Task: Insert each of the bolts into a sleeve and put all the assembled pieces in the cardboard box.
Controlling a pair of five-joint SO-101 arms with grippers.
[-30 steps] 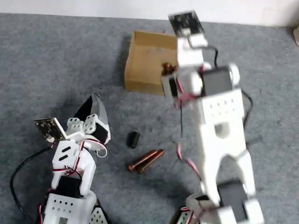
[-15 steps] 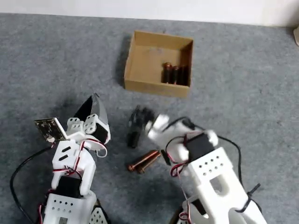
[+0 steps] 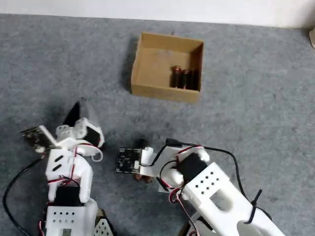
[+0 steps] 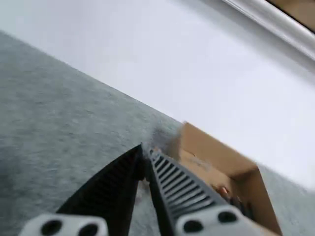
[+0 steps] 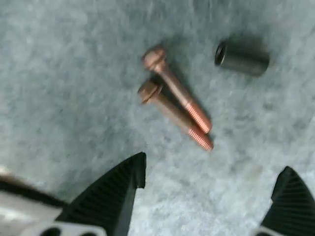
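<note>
1. The cardboard box (image 3: 165, 92) sits near the worktop's (image 3: 256, 108) far edge, with assembled pieces (image 3: 183, 77) against its right inner wall
2. Two loose bolts (image 5: 179, 93), touching, and a black sleeve (image 5: 242, 58) lie on open worktop well in front of the box
3. The right end effector (image 5: 214, 169), spread wide, hovers over the bolts
4. The left end effector (image 4: 146, 156), pressed together, points at the box's left corner, well apart

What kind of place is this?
Probably a robot lab table: the left arm and right arm sit on a grey mat, with two loose bolts, a sleeve and a cardboard box laid out.
</note>
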